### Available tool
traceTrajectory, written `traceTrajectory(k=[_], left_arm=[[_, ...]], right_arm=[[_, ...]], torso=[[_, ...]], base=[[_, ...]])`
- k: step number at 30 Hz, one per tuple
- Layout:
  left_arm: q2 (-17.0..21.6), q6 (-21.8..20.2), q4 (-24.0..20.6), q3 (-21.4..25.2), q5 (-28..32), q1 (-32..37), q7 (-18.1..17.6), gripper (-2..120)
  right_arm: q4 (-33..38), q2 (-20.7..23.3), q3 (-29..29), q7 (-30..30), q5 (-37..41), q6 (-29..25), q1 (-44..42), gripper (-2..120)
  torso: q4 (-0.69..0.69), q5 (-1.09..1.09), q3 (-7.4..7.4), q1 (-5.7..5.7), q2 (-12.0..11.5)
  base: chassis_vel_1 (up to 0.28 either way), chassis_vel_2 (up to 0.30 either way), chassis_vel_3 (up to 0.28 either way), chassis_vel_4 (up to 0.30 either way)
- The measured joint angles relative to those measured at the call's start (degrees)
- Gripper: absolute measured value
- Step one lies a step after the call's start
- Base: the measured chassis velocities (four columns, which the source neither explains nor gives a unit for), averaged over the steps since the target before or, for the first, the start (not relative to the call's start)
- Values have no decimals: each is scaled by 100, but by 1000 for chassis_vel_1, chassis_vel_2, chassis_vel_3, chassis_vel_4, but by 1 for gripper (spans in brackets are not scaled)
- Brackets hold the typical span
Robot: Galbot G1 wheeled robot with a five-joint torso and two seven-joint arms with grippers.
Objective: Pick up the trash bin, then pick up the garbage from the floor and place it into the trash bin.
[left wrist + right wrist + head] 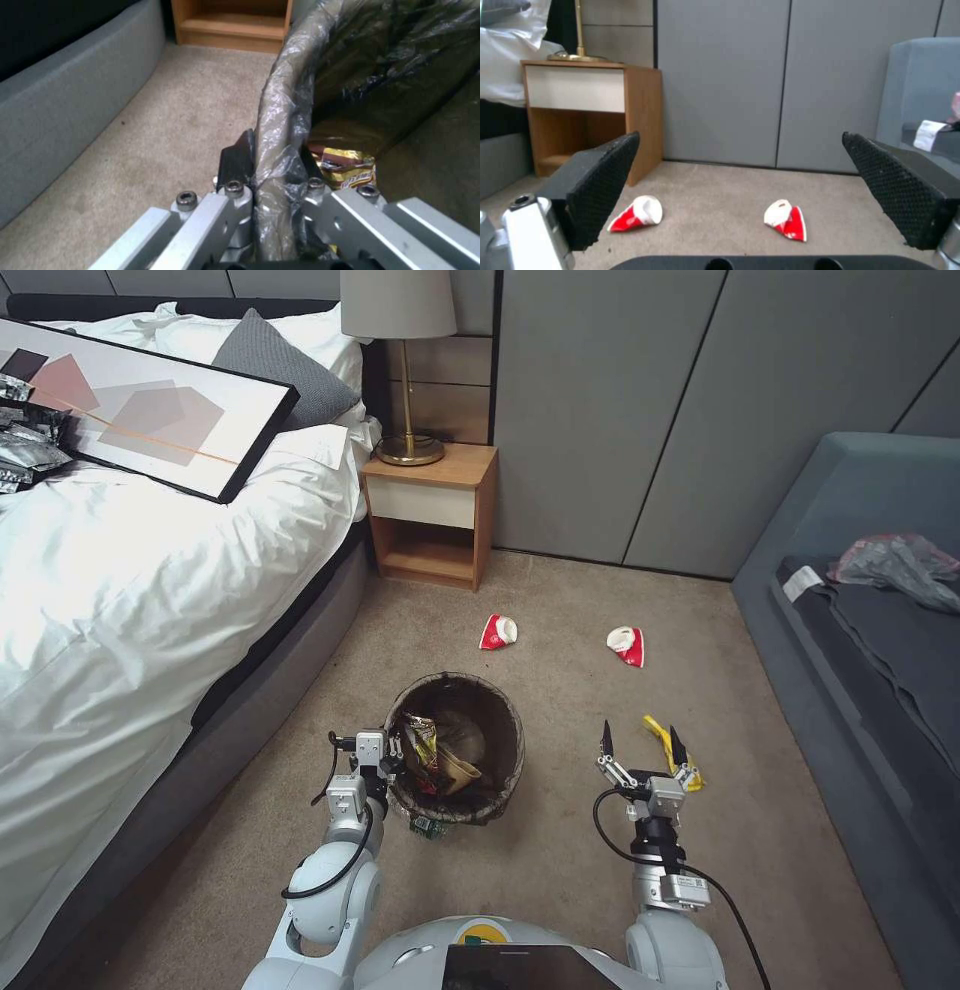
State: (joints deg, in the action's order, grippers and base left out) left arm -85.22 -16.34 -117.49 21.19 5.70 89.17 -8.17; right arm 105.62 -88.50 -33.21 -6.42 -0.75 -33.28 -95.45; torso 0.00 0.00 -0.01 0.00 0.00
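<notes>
A white bed (120, 570) fills the left side of the room, and a grey sofa (860, 600) stands at the right. Between them, at the far wall, is a wooden nightstand (432, 515) with a brass lamp (405, 360) on it.

The trash bin (497, 710) is held up off the beige carpet (560, 880), near the robot and a little to the left. Its dark bag liner (285, 112) is folded over the rim, and some wrappers already lie inside. The left gripper (388, 762) is at the near-left rim of the bin. In the left wrist view its two fingers are closed on the rim, one outside and one inside, with the liner pinched between them.

The right gripper (640, 748) is to the right of the bin, with its fingers wide apart and nothing between them. A yellow snack wrapper (662, 736) lies on the carpet just beyond it, partly hidden by the right finger. Farther away lie two crumpled red-and-white paper cups, the left one (497, 632) and the right one (627, 645), well apart from both grippers.
</notes>
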Motion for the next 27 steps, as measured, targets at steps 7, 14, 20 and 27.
traceTrajectory(k=[7,14,20,27], left_arm=[[-4,0,0,2,0,6,-3,5],[-5,2,0,2,0,13,-8,5],[-4,3,-3,11,0,15,-10,5],[-3,3,-10,7,0,17,-12,5]], right_arm=[[-24,0,2,5,13,-5,26,96],[-50,1,-10,46,13,-40,49,96],[-114,0,-44,93,4,-159,107,99],[-177,16,-106,113,-67,-275,179,100]], torso=[[0,-1,1,0,0],[1,0,1,0,0],[0,0,1,0,0],[0,0,2,1,0]], base=[[-173,183,178,-185],[-200,193,208,-205],[-135,145,137,-131],[-23,44,30,-24]])
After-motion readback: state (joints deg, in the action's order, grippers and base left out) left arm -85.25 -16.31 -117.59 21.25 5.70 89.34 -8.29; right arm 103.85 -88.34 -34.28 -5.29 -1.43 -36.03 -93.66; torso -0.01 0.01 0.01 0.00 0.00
